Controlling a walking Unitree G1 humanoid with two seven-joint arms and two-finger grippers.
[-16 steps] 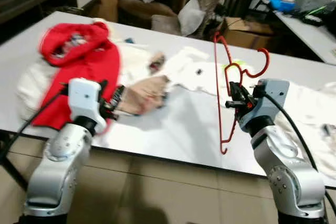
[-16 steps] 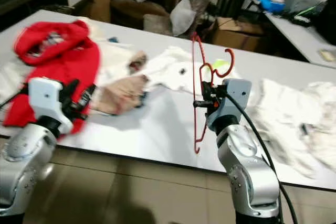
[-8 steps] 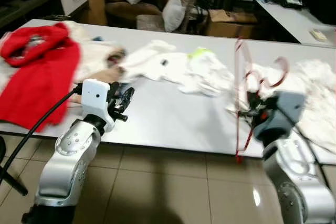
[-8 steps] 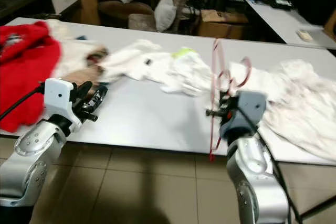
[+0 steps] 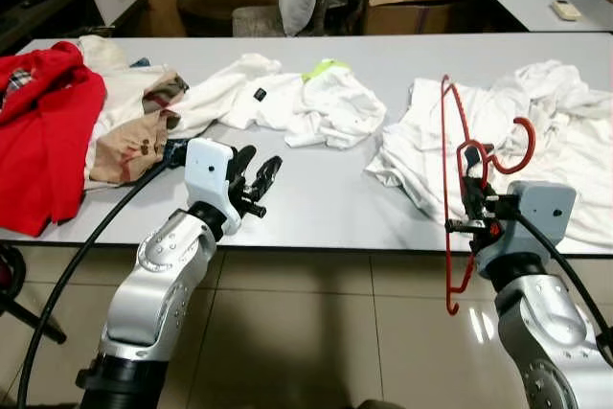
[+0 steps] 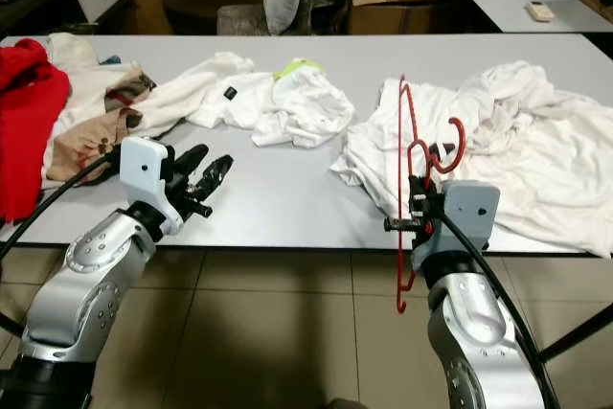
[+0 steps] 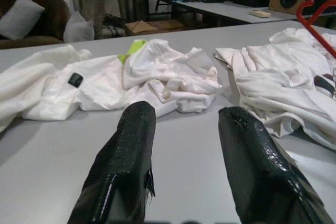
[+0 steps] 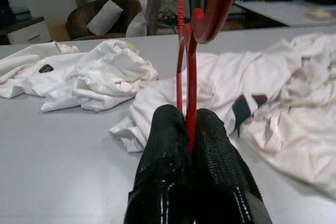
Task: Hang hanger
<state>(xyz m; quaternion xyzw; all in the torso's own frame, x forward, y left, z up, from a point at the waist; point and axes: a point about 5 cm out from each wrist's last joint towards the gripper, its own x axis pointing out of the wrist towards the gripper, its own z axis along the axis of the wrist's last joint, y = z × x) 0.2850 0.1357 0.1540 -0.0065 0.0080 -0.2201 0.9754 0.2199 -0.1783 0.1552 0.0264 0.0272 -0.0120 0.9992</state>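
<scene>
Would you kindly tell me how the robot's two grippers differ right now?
The left gripper has its black fingers spread and empty; the right gripper is pinched shut on the red plastic hanger. The left hovers over bare grey table; the right hovers just inside its front edge. Both point toward the table.

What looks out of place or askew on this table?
Clothes lie in crumpled heaps across the table instead of hanging: a red garment at the robot's left, white shirts mid-table. The right gripper holds the red hanger bare.
</scene>
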